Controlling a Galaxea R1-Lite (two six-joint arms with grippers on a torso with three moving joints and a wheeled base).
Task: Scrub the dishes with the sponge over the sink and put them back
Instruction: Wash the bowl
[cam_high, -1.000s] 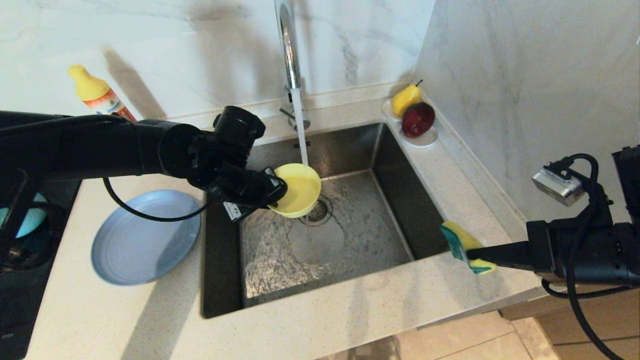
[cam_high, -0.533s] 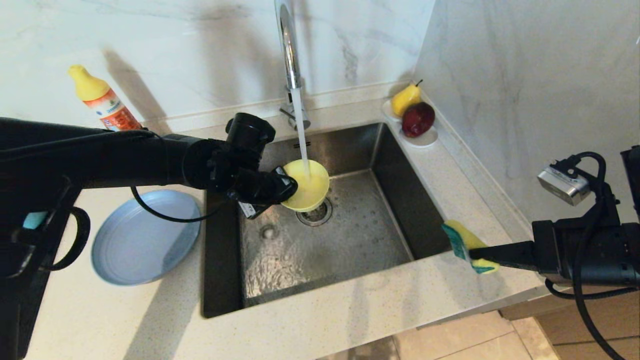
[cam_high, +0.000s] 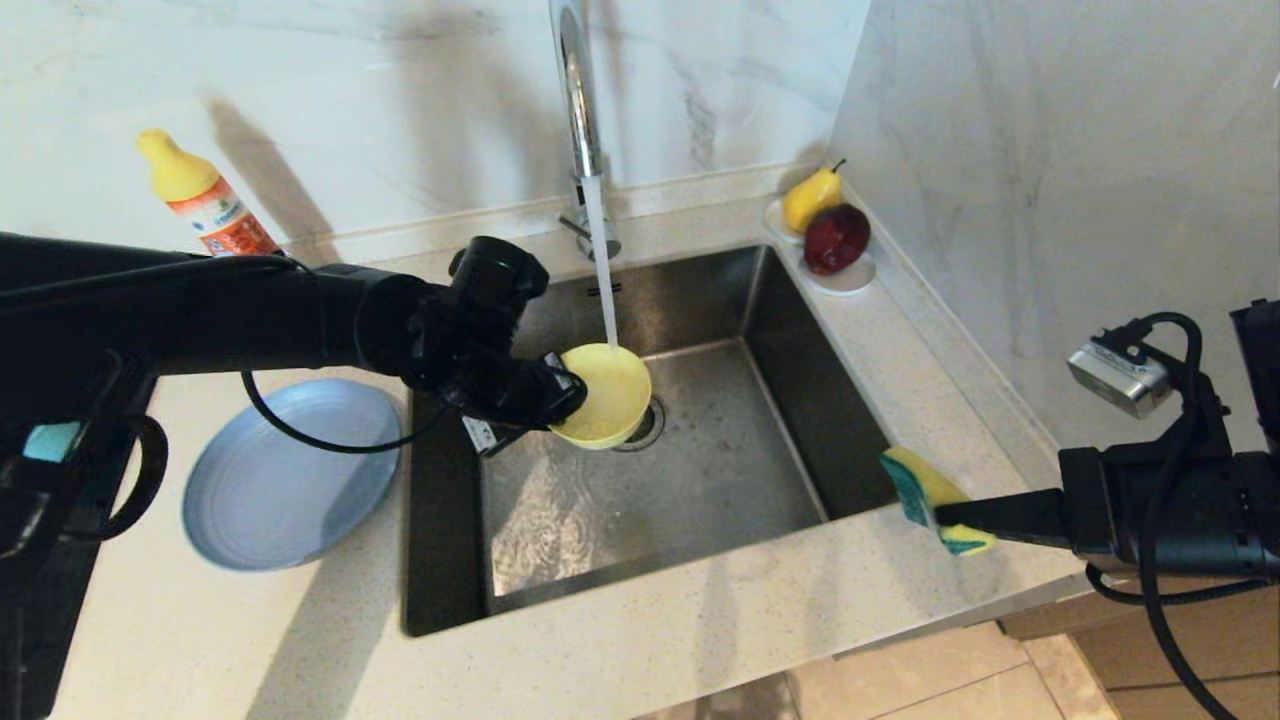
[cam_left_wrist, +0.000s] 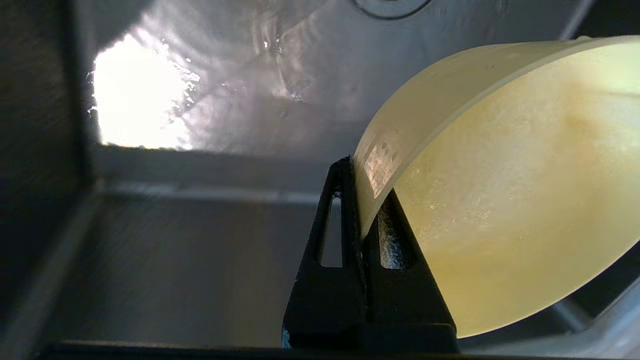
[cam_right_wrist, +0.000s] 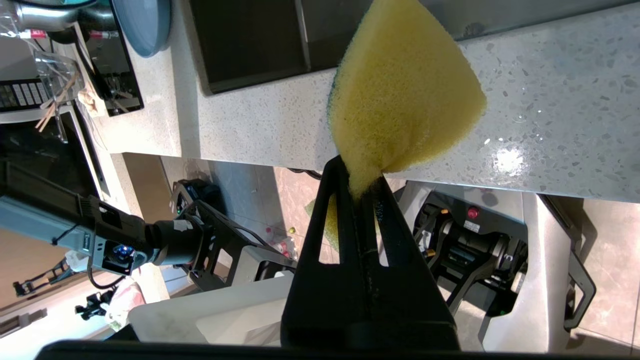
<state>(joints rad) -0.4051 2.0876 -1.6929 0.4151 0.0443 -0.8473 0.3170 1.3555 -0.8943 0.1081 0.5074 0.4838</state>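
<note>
My left gripper (cam_high: 560, 392) is shut on the near rim of the yellow-green bowl (cam_high: 602, 395) and holds it tilted above the drain of the sink (cam_high: 440, 520). Water from the chrome tap (cam_high: 575, 100) falls onto the bowl's far rim. The left wrist view shows the rim pinched between both fingers of the left gripper (cam_left_wrist: 363, 186), with the bowl (cam_left_wrist: 500, 200) filling one side. The grey-blue plate (cam_high: 290, 475) lies on the counter left of the sink. Over the counter's front right corner, my right gripper (cam_high: 945, 510) (cam_right_wrist: 360, 180) is shut on the sponge (cam_high: 928, 492) (cam_right_wrist: 400, 95). A teal sliver (cam_high: 47, 440) shows behind my left arm.
A yellow-capped detergent bottle (cam_high: 205, 200) stands at the back left. A small white dish (cam_high: 845, 278) with a pear and a red apple sits at the sink's back right corner, beside the side wall. A black cooktop (cam_high: 40, 600) borders the counter on the left.
The bowl swung a little right under the stream, then sank slightly back over the drain. The splashing on the sink floor has calmed. The right gripper and sponge have stayed put.
</note>
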